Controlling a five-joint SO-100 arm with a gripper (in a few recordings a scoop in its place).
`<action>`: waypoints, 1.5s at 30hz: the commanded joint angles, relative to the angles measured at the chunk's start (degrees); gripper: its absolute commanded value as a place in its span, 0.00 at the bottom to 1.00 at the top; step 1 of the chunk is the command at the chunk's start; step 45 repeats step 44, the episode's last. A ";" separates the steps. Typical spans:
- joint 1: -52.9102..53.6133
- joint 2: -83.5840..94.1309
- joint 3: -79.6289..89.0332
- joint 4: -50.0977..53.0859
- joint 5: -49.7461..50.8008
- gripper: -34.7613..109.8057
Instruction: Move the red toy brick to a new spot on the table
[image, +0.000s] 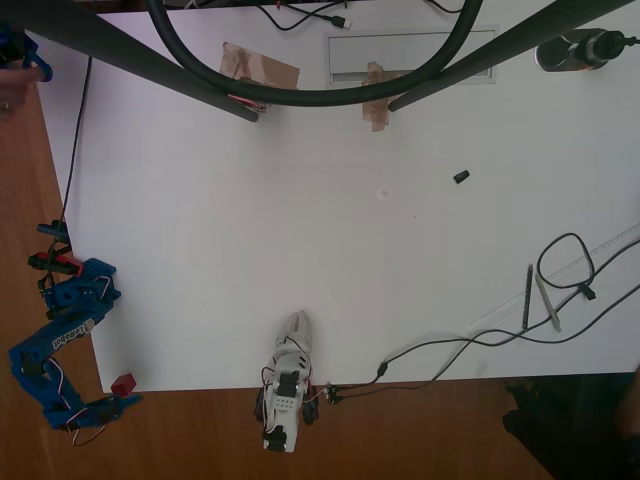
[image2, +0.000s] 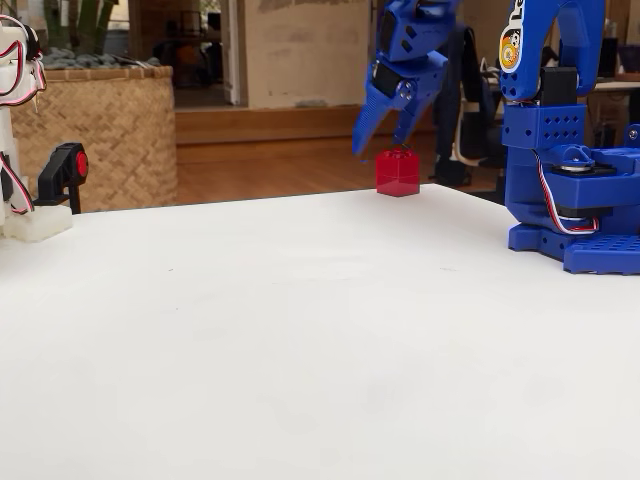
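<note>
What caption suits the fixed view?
Blue claw hangs open just above the red brick at the white table's far edge.

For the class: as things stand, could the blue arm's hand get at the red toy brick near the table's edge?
Probably yes. In the fixed view the hand hangs open just above the red toy brick, which stands alone at the table edge with nothing between them.

Arm (image2: 560, 120) all bright blue plastic, blocky printed segments with squared edges. Base block (image2: 585, 245) wide, stepped, with small round holes along its lower lip. Red, white and black wires loop out of the lower joint. Round orange-and-white sticker high on the upper segment. Gripper (image2: 385, 135): two tapering blue fingers, one long and pointed; dark screws near the hinge. In overhead view, arm (image: 62, 340) reads as chained blue links, white lettering on one, thin wires trailing.
</note>
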 joint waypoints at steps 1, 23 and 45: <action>-8.35 9.58 -8.17 3.78 3.52 0.46; -82.79 83.67 61.00 21.01 7.65 0.24; -83.67 91.85 73.30 29.09 16.79 0.25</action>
